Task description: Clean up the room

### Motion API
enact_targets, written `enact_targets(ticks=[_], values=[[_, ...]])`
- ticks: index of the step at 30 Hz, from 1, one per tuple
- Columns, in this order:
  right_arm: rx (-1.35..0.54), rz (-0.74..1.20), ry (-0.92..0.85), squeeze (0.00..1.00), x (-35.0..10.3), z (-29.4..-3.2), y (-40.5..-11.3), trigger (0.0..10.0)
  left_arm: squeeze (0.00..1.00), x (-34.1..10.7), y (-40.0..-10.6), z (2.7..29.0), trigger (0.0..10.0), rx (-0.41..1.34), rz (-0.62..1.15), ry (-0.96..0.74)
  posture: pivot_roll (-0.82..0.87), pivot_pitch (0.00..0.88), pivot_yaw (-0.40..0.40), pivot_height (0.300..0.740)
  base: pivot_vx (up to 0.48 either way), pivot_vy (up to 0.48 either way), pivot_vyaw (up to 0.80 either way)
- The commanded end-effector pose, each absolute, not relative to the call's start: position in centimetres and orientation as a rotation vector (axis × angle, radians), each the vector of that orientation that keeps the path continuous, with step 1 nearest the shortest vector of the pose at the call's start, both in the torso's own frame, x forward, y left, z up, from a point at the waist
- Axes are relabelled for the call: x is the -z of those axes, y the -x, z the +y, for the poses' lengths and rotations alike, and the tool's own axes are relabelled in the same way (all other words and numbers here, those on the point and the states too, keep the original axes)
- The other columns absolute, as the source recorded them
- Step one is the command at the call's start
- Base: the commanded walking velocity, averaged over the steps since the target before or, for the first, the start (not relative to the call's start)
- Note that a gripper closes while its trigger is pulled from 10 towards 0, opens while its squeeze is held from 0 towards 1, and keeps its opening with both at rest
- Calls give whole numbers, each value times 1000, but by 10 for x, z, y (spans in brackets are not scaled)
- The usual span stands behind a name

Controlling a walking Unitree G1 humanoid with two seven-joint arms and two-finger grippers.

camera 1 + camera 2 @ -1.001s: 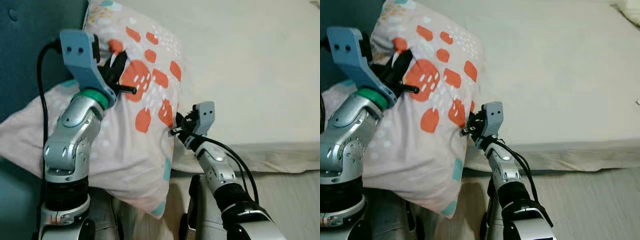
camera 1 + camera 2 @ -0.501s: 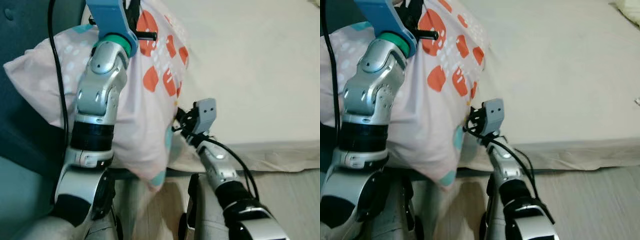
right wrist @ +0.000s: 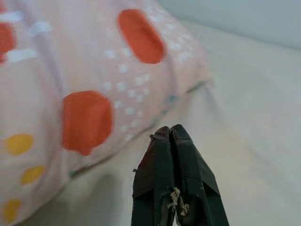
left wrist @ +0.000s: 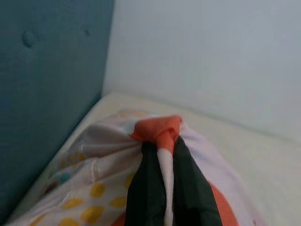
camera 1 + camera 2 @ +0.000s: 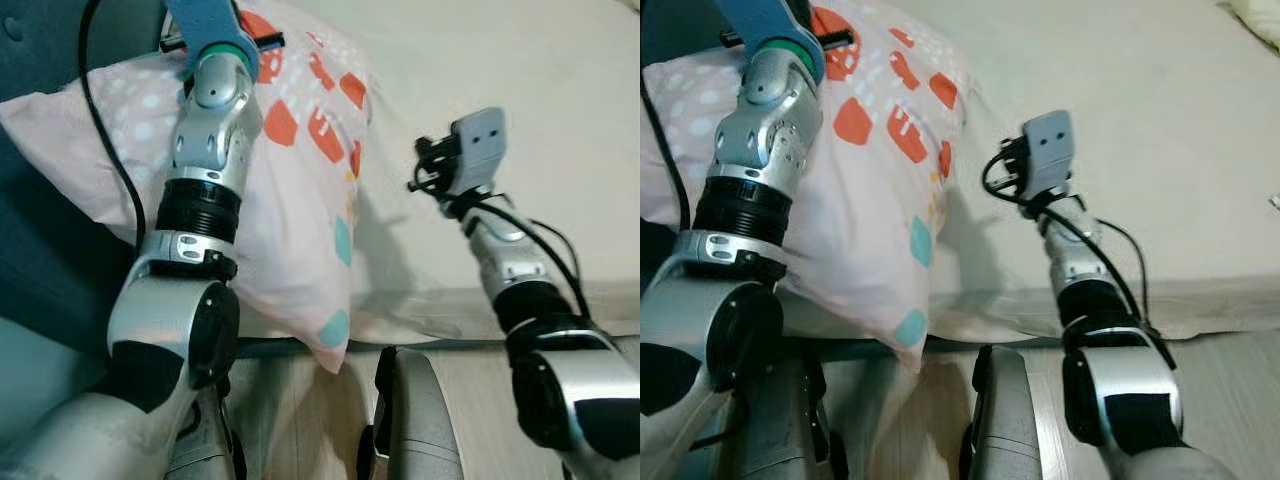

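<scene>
A pale pink pillow [image 5: 290, 190] with orange and teal spots lies at the near left corner of the bed, leaning on the teal headboard [image 5: 50, 60]. My left arm [image 5: 205, 150] reaches up over it. The left gripper [image 4: 162, 141] is shut on a fold of the pillow's cloth [image 4: 157, 129] near its far top edge. Over the mattress, to the right of the pillow and apart from it, my right gripper [image 5: 422, 172] is raised. Its fingers [image 3: 162, 160] are shut with nothing between them, pointing toward the pillow [image 3: 70, 94].
The cream mattress [image 5: 540, 60] stretches away to the right and far side, its front edge [image 5: 450, 320] running across just ahead of my legs. Pale wooden floor [image 5: 300, 410] lies below it. A white wall [image 4: 211, 56] rises behind the bed.
My left arm has raised the pillow and still holds it. The right gripper has come away from the pillow's edge, moving up and to the right.
</scene>
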State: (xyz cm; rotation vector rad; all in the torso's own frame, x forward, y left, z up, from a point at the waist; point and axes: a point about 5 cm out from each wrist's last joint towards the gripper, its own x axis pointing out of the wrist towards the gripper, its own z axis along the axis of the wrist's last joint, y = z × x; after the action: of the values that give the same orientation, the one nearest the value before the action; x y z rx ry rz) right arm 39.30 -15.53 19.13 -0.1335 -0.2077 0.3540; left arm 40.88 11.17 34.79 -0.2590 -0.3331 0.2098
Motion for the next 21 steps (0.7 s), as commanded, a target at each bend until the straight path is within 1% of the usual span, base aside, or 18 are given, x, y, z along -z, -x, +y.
enact_targets(ticks=[1, 3, 4, 6, 7, 9, 10, 12, 18, 19, 20, 21], values=[[-373, -179, 129, 0, -179, -152, -389, 10000, 0, -377, -403, 109, 10000, -203, -447, 299, 30, 86, -1, 510, 0, 0, 0], [-436, -147, 93, 0, -154, -131, -377, 10000, 0, -404, -399, 119, 10000, -235, -524, 353, 22, 91, 7, 510, 0, 0, 0], [-436, -147, 93, 0, -154, -131, -377, 10000, 0, -404, -399, 119, 10000, -235, -524, 353, 22, 91, 7, 510, 0, 0, 0], [-470, -110, 62, 0, -131, -119, -365, 10000, 0, -421, -396, 131, 10000, -276, -573, 399, 20, 94, 9, 510, 0, 0, 0], [-470, -110, 62, 0, -131, -119, -365, 10000, 0, -421, -396, 131, 10000, -276, -573, 399, 20, 94, 9, 510, 0, 0, 0], [-497, -71, 40, 0, -112, -111, -355, 10000, 0, -431, -394, 145, 10000, -323, -602, 454, 19, 97, 10, 510, 0, 0, 0], [-497, -71, 40, 0, -112, -111, -355, 10000, 0, -431, -394, 145, 10000, -323, -602, 454, 19, 97, 10, 510, 0, 0, 0], [-521, -42, 22, 0, -98, -103, -346, 10000, 0, -433, -394, 154, 10000, -355, -605, 493, 26, 101, 7, 510, 0, 0, 0], [-537, -24, 8, 0, -91, -96, -339, 10000, 0, -424, -398, 158, 10000, -385, -568, 561, 26, 106, 4, 510, 0, 0, 0], [-543, -19, 2, 0, -88, -93, -337, 10000, 0, -415, -401, 160, 10000, -421, -530, 593, 29, 106, 3, 510, 0, 0, 0], [-543, -19, 2, 0, -88, -93, -337, 10000, 0, -415, -401, 160, 10000, -421, -530, 593, 29, 106, 3, 510, 0, 0, 0], [-550, -15, -2, 0, -86, -90, -334, 10000, 0, -397, -406, 159, 10000, -471, -455, 576, 24, 109, 4, 510, 0, 0, 0]])
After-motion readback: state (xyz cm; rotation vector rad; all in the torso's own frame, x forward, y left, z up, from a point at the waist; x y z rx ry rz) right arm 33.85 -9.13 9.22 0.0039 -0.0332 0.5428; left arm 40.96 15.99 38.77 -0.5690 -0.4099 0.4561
